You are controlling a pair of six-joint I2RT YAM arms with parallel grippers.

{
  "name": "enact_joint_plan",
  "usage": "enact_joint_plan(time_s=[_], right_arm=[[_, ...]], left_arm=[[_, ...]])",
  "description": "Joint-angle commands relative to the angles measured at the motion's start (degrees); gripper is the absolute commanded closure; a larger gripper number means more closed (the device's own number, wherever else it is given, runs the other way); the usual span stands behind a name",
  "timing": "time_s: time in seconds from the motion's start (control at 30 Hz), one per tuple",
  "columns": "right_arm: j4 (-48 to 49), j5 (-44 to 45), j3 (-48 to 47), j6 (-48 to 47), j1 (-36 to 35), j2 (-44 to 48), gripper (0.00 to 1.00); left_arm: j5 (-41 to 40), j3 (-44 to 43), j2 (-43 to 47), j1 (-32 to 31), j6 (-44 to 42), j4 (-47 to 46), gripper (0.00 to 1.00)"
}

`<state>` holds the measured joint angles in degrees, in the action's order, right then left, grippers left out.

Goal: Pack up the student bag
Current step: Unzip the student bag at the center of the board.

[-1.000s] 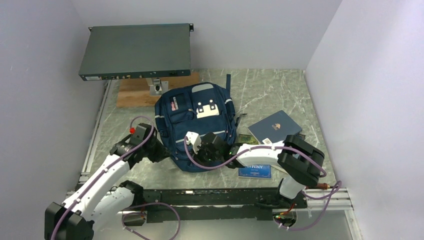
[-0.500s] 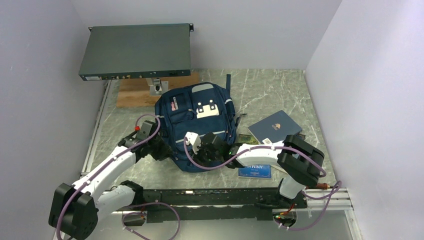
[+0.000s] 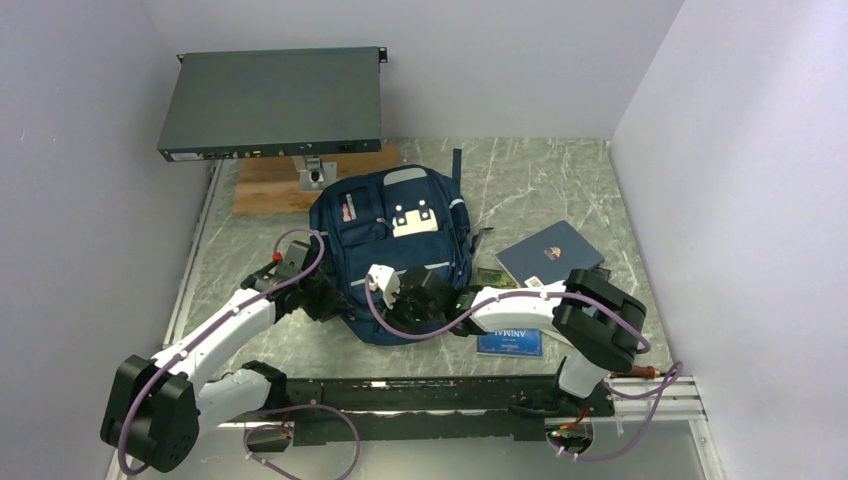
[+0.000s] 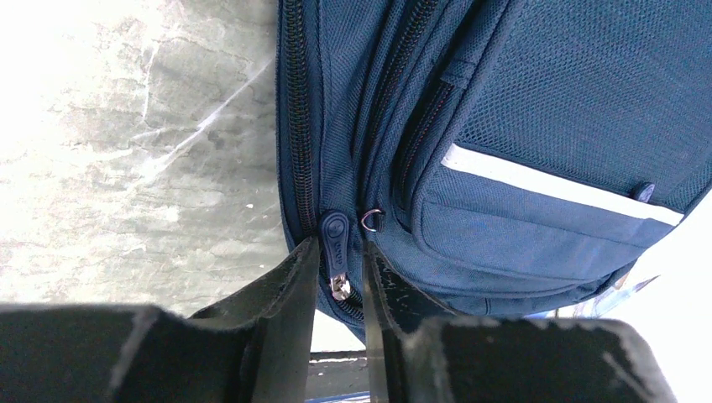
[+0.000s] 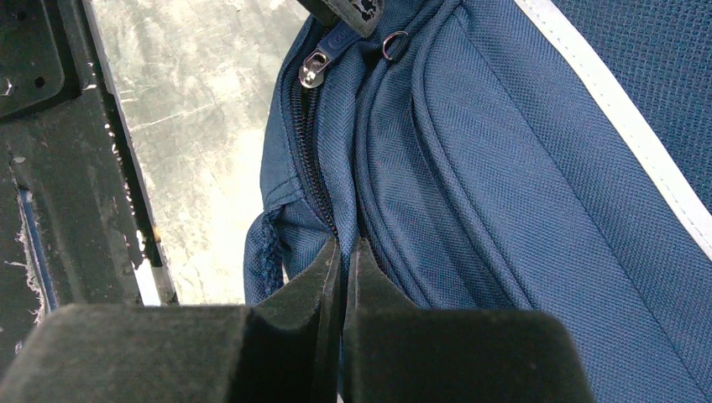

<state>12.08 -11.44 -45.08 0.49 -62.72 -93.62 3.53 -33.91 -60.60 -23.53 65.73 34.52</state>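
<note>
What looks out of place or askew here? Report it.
Nothing spilled or damaged. Blue books lie fanned askew right of the navy-blue fabric backpack, one partly under the right arm. The flat dark-grey metal rack unit perches on a stand, overhanging its wooden board.

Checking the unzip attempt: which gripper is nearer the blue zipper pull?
Left. The left gripper straddles the zipper pull; the right gripper, jaws shut, sits farther along the student bag seam.

Laboratory test cell: plain enclosure walls (image 3: 90, 150), marbled table (image 3: 540, 180), rack-mount unit (image 3: 270, 100) raised on a stand (image 3: 313, 172) well beyond left gripper (image 3: 332, 303).
</note>
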Motion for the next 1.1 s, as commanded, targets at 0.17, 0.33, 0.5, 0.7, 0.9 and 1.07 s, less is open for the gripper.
enact_joint_plan(time_s=[0.17, 0.33, 0.5, 0.7, 0.9, 1.07], right_arm=[[3.7, -2.2, -3.3, 0.4, -0.5, 0.0, 1.0], [4.4, -3.1, -3.5, 1.3, -0.6, -0.6, 1.0], [4.5, -3.1, -3.4, 1.4, -0.6, -0.8, 1.0], [4.0, -3.1, -3.6, 0.9, -0.6, -0.6, 1.0], [3.6, 0.5, -2.6, 2.1, -0.7, -0.4, 1.0], [4.4, 5.3, 1.3, 3.1, -0.9, 2.1, 1.0]], left_arm=[[-0.9, 2.1, -3.2, 0.2, 0.7, -4.1, 0.75], [-0.7, 5.1, -3.3, 0.2, 2.0, -9.4, 0.75], [-0.8, 6.7, -3.8, 0.2, 2.7, -12.2, 0.7], [-0.2, 6.1, -6.8, 0.2, 1.1, -13.9, 0.81], [-6.2, 5.3, -0.4, 0.2, -0.7, -8.5, 0.99], [-13.6, 5.5, 7.7, 0.4, 0.4, -2.9, 1.0]])
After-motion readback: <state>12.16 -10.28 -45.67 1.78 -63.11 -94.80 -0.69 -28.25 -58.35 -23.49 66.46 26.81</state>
